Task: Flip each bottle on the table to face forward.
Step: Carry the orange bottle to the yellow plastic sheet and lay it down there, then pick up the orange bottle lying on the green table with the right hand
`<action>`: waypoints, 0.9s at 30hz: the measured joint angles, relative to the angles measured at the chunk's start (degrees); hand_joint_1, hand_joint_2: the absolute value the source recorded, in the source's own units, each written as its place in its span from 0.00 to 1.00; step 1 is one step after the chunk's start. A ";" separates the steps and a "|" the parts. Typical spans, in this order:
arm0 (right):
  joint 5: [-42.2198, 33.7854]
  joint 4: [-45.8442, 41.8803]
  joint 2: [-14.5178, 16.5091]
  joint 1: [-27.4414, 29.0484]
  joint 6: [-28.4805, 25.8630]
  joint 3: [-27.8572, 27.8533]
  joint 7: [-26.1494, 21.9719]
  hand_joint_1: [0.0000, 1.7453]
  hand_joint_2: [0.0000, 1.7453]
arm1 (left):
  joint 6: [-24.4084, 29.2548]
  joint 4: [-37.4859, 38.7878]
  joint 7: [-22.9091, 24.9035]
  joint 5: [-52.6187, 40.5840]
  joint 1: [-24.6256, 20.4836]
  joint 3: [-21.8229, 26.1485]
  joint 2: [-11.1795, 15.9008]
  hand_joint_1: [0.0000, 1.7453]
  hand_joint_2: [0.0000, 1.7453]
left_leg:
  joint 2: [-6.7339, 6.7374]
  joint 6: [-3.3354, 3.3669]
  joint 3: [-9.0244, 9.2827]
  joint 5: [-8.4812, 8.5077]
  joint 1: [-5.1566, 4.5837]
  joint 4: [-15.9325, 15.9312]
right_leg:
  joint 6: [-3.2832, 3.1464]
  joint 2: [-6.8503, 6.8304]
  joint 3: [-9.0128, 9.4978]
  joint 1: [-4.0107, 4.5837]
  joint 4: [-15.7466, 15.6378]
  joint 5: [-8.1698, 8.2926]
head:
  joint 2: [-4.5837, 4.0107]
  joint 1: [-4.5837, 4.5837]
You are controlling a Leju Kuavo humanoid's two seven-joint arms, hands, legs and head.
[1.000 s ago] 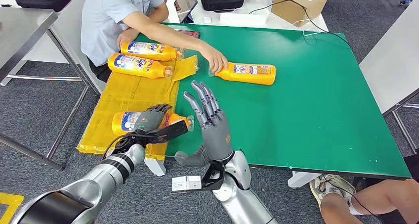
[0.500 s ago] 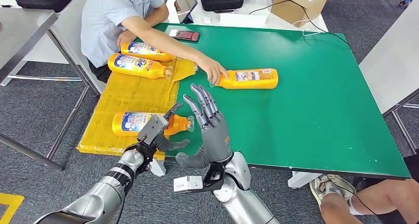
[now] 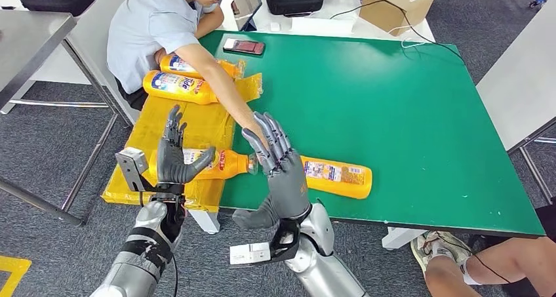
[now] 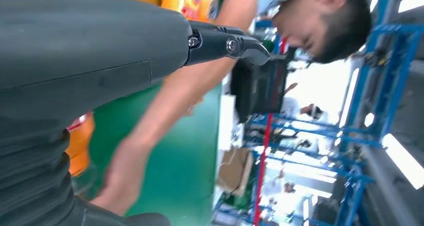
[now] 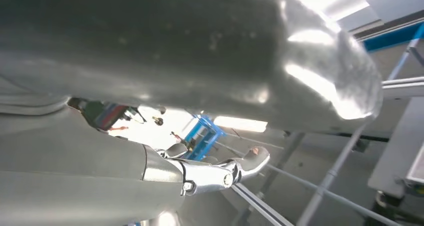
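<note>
Head view: the left hand (image 3: 172,158) has let go of the nearest bottle (image 3: 204,164) and risen, fingers spread, empty. The person's hand has dragged the far bottle (image 3: 337,177) across the green table (image 3: 406,113) to its near edge, just behind the raised, spread, empty right hand (image 3: 282,172). Its white label is unreadable.

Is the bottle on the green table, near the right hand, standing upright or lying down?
Lying down. The bottle rests on its side on the green table, just behind the raised right hand.
</note>
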 joint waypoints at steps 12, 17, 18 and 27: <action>20.47 3.62 -2.43 4.72 0.01 -6.04 18.01 0.00 1.00 | 20.10 -21.96 -2.63 4.46 12.89 5.34 -1.41 0.00 1.00 | -0.07 -0.01 -0.05 -0.04 0.00 -0.01 | -0.02 -0.02 -0.05 0.00 -0.03 -0.05 | 0.00 0.00; 25.29 4.71 -3.91 6.66 -0.01 -11.96 19.64 0.00 1.00 | 26.42 -30.34 -3.08 5.77 17.17 6.84 -2.67 0.00 1.00 | -0.10 0.00 -0.06 -0.04 -0.03 -0.01 | 0.01 -0.03 -0.04 -0.03 -0.04 -0.03 | 0.00 -0.01; 25.58 4.75 -4.13 6.97 -0.01 -12.84 19.84 0.00 1.00 | 26.45 -31.59 -3.06 6.10 17.86 6.98 -2.83 0.00 1.00 | -0.11 0.00 -0.07 -0.04 -0.03 -0.01 | 0.01 -0.03 -0.04 -0.03 -0.05 -0.03 | 0.00 -0.01; 29.03 4.82 -5.55 7.79 0.67 -15.68 24.98 0.00 1.00 | 25.89 -36.64 -2.45 6.99 20.40 7.55 -3.46 0.00 1.00 | -0.08 0.00 -0.05 -0.05 -0.03 -0.01 | 0.00 -0.02 -0.05 0.01 -0.05 -0.03 | 0.00 -0.02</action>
